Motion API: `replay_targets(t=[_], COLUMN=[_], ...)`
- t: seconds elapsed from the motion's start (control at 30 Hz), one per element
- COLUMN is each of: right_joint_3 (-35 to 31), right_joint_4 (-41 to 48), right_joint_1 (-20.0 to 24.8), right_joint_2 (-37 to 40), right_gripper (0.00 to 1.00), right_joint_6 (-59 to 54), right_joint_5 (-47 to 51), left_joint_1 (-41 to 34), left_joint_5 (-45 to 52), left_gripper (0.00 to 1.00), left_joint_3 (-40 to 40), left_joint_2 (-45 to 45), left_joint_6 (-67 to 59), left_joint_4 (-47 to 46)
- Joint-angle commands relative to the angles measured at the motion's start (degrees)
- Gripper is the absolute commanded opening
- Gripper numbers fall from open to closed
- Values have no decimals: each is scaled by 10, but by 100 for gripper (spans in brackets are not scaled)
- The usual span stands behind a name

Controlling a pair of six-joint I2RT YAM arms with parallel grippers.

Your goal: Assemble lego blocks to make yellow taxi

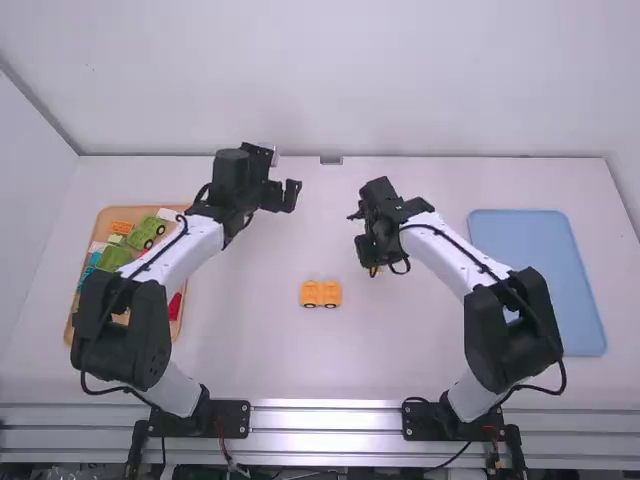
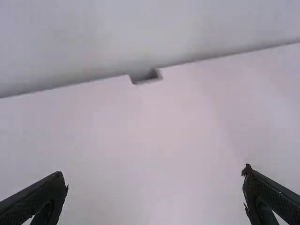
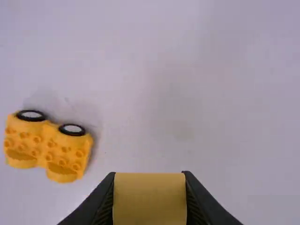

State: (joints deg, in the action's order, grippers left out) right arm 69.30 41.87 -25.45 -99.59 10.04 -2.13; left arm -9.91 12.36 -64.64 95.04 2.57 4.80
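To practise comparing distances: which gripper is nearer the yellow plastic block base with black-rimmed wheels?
Right. The right gripper is right of the base, slightly beyond; the left gripper is much farther beyond, slightly left.

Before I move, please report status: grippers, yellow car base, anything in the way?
Right gripper closed on yellow block. Left gripper open, nothing between fingers. Wheeled base on table, unheld. No obstruction seen between block and base.
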Motion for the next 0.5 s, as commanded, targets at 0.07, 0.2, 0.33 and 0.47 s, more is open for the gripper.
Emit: replay_targets(t=[0.07,0.2,0.33,0.47], right_joint_3=[-66,-93,-104,-112], right_joint_4=[-10,-30,-28,-46], right_joint_1=[-2,11,16,14], right_joint_2=[4,5,5,1], right_gripper=[15,18,11,13], right_joint_6=[146,160,202,180], right_joint_5=[5,-68,-51,-60], left_joint_1=[5,5,5,5], left_joint_5=[-38,-45,-43,-43], left_gripper=[99,99,99,99], left_joint_3=[-13,-13,-13,-13], left_joint_2=[-1,-1,-1,-1], left_joint_6=[-2,27,26,26], left_joint_4=[-4,-8,-22,-39])
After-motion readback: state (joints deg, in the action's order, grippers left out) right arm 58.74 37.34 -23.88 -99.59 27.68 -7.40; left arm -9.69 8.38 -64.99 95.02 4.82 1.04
